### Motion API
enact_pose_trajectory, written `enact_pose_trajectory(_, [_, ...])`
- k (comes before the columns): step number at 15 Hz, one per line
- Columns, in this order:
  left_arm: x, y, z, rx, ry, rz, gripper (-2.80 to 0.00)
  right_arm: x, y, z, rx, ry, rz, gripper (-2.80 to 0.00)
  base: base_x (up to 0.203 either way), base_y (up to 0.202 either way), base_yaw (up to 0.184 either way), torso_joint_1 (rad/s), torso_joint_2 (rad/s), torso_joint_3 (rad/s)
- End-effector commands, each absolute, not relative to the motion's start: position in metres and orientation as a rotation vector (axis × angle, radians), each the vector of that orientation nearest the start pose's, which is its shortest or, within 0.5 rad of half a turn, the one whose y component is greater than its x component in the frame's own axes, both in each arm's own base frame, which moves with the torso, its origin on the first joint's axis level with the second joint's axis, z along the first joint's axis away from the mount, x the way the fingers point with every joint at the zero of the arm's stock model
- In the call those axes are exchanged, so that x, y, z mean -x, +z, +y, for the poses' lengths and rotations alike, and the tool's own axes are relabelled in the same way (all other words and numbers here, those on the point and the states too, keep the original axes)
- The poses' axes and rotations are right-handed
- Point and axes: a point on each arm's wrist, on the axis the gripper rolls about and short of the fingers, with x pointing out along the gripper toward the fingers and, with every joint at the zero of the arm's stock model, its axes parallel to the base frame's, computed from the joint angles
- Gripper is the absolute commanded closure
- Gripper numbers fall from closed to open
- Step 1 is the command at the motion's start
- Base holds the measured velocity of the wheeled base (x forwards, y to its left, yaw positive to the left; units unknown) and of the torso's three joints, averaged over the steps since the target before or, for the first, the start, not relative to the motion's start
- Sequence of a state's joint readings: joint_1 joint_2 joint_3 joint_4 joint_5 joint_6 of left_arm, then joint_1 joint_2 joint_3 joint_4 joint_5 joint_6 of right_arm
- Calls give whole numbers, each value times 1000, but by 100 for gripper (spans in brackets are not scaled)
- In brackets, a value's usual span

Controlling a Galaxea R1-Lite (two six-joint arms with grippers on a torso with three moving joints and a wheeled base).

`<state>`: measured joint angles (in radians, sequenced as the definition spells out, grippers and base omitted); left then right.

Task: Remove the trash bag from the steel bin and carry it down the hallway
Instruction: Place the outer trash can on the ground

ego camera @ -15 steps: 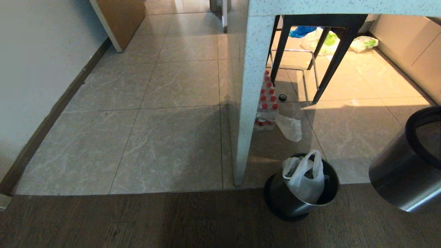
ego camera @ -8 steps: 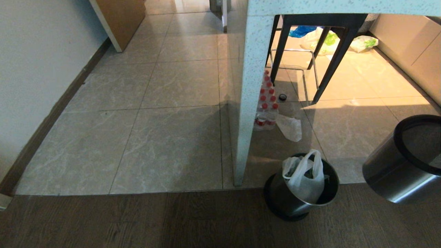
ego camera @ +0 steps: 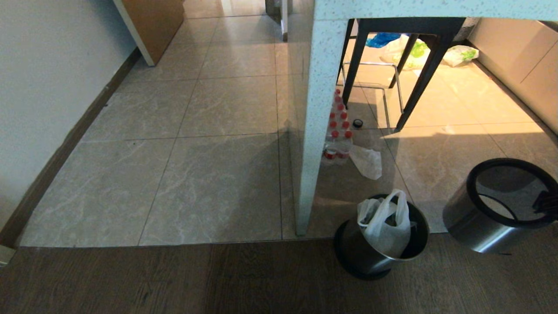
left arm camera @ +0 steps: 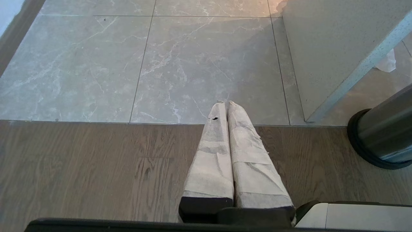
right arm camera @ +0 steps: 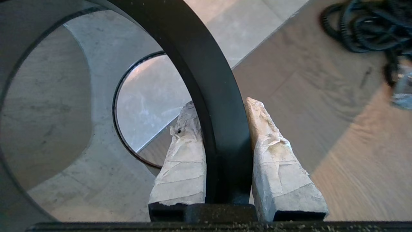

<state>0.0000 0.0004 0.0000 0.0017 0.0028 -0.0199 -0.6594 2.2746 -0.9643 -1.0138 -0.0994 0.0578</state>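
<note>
On your far left a pale wall (ego camera: 43,87) with dark skirting runs along the grey marbled tiles (ego camera: 196,174), which give way to dark wood flooring (ego camera: 174,279) nearest the robot. The left gripper (left arm camera: 226,103) hangs parked over that wood near the tile edge, its taped fingers (left arm camera: 212,154) pressed together with nothing between them. Moving right, the speckled side panel (ego camera: 316,131) of a surface stands on the tiles; just behind it sit a pack of red-capped bottles (ego camera: 338,135) and a small plain white bag (ego camera: 367,162) lying flat on the floor. In front of these, at the seam of tile and wood, the steel bin (ego camera: 357,250) stands on its black base with the trash bag (ego camera: 386,222) still inside it, one loop handle sticking up above the rim. Farther back, black stool legs (ego camera: 414,65) stand under the surface, with a blue bag (ego camera: 381,39) and white-and-green bags (ego camera: 409,50) on the floor beyond. At your far right the right gripper (right arm camera: 222,103) has its fingers clamped narrowly across the black rim of a bottomless steel shell (ego camera: 471,218), one finger inside and one outside; the shell is tilted, well apart from the bin, and you see floor through it.
</note>
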Motion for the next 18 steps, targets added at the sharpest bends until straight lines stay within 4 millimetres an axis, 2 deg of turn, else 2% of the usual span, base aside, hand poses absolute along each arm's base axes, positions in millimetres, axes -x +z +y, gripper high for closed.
enact_pose_trajectory(1, [23,75,0,20,3,0,0,-332,20,-252,-146,-751,310,0,0,0,0,0,0,0])
enact_pose_trajectory(3, [23,75,0,20,5,1,0,-335,-2,-253,-164,-750,341,0,0,0,0,0,0,0])
enact_pose_trajectory(7, [23,75,0,20,4,1,0,-344,-24,-258,-167,-748,359,0,0,0,0,0,0,0])
enact_pose_trajectory(14, [23,75,0,20,3,2,0,-351,-35,-264,-166,-749,356,0,0,0,0,0,0,0])
enact_pose_trajectory(15, [23,75,0,20,4,0,0,-350,-35,-264,-168,-749,355,-280,0,0,0,0,0,0])
enact_pose_trajectory(18, [23,75,0,20,3,0,0,-347,-31,-266,-167,-755,347,-280,0,0,0,0,0,0])
